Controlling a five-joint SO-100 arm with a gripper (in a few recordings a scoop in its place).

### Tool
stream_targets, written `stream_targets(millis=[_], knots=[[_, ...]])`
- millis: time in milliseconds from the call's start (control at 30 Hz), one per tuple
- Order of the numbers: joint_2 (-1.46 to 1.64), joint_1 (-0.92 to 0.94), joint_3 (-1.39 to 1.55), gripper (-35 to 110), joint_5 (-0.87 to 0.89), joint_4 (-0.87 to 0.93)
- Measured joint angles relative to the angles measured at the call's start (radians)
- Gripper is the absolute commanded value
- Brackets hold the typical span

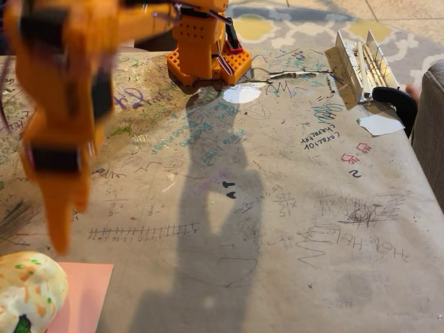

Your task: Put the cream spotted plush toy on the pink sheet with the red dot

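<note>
The cream spotted plush toy (28,291) sits at the bottom left corner of the fixed view, with orange and green spots showing. It overlaps the left part of the pink sheet (87,295), whose red dot is hidden. My orange gripper (66,222) hangs blurred just above the toy, pointing down and apart from it. Nothing is held between its fingers. The blur hides how far apart the fingers stand.
The arm's orange base (201,48) stands at the table's far edge. White paper scraps (241,94) (380,123) lie near it and at the right. A folded white rack (361,62) and a black clamp (397,100) sit at the back right. A grey couch (430,132) borders the right edge.
</note>
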Motion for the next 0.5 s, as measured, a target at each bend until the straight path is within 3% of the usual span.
stream_targets(millis=[100, 333, 500], knots=[[0.186, -0.048, 0.032, 0, 0.020, 0.003], [0.704, -0.169, 0.661, 0, 0.052, -0.067], [1.204, -0.255, 1.335, 0, 0.017, -0.383]])
